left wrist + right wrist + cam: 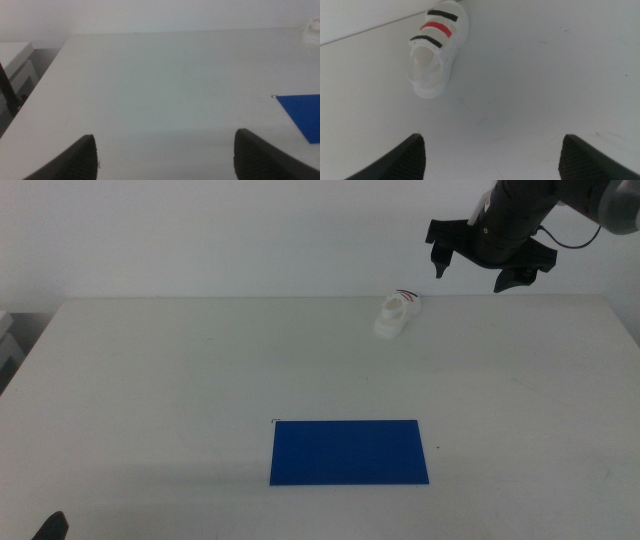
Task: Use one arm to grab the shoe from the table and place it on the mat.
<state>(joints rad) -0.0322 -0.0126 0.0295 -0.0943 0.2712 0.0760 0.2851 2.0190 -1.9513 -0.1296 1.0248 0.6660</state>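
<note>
**Shoe untouched at the far edge; right gripper poised above with jaws spread**

The shoe [397, 313] is seen near the table's [180, 380] far edge, right of centre, well apart from the mat [349, 451], which lies flat toward the near side. The right gripper [480, 266] is held in the air above and to the right of the shoe, jaws wide apart and nothing between them. The left gripper [165, 155] is parked low at the near left corner, likewise spread and empty.

The shoe [434, 47] is judged small and light, with a moulded white body that looks smooth and fairly stiff at the sole, softer at the open collar. Two black stripes and a red one are laid across its top. A hold across the narrow midsection, sides pinched between the jaws, is judged soundest; the rounded toe could be expected to slip. The mat is a thin, matte, dark blue rectangle; the table is plain, white and hard.
</note>
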